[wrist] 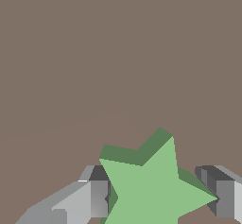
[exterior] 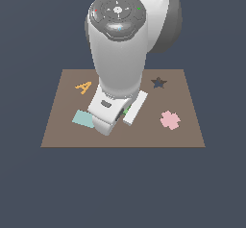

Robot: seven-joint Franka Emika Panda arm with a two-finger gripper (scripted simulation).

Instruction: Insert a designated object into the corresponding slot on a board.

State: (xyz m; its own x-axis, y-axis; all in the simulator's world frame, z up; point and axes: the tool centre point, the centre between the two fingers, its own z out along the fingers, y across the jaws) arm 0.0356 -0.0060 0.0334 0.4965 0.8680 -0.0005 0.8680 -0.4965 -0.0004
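Gripper (wrist: 160, 199) at green star piece (wrist: 153, 187), on brown board (exterior: 57, 126).
Fingers (wrist: 97, 197) flank the star, one at each side, apparently touching; firm clamping cannot be confirmed. Star-shaped slot (exterior: 158, 82) lies well apart, near the board's far edge.

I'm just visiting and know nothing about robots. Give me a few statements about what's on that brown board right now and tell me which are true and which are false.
1. The green star sits between the gripper's two fingers. True.
2. The green star already fills the star-shaped slot. False: the slot is still dark and empty, apart from the star.
3. A pink flower-like piece lies on the board. True.
4. The orange letter A lies right beside the slot. False: it is on the opposite side of the board, toward the exterior view's left.
5. A teal rectangle lies on the board beside the arm. True.
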